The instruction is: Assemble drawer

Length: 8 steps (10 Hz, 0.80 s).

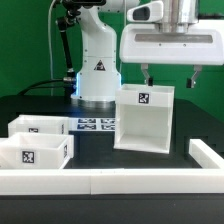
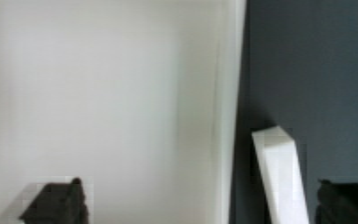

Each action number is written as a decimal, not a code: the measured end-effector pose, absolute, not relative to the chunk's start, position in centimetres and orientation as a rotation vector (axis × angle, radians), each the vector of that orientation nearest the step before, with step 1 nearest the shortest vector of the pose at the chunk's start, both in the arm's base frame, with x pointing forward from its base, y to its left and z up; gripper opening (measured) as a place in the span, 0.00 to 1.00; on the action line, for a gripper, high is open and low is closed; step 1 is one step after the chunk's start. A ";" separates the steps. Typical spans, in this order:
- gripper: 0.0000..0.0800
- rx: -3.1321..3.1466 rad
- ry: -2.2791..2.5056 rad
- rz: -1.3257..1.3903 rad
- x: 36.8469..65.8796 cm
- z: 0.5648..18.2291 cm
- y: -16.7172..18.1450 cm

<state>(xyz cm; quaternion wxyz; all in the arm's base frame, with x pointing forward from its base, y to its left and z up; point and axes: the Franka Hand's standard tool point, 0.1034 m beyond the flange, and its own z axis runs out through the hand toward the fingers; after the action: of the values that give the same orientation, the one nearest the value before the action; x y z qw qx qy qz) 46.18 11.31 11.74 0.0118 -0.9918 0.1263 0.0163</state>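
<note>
Over the upright casing (image 1: 145, 125), its opening facing sideways, the gripper (image 1: 171, 76) is hanging with jaws spread; the wrist view is showing mostly its white wall close up.

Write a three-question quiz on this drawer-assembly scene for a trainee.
1. True or false: the claw is shut on the casing.
2. Fill in: the near tray and the far tray stand to the exterior view's ____ of the casing.
3. The claw hovers above: A) the casing, B) the marker board, C) the long rail.
Key: 1 false, it is open; 2 left; 3 A.
</note>
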 end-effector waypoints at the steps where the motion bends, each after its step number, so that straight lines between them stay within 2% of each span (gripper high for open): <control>1: 0.81 -3.092 0.381 0.059 45.7 10.8 11.7; 3: 0.81 -3.093 0.371 0.082 45.3 9.8 11.9; 6: 0.81 -3.095 0.360 0.090 45.4 9.6 11.7; 7: 0.64 -3.094 0.350 0.086 45.6 9.7 11.6; 8: 0.64 -3.095 0.335 0.081 45.8 9.8 11.3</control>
<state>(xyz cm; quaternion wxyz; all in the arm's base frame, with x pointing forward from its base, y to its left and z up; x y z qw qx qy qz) 45.84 11.34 9.78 0.0139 -0.9938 0.1075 0.0262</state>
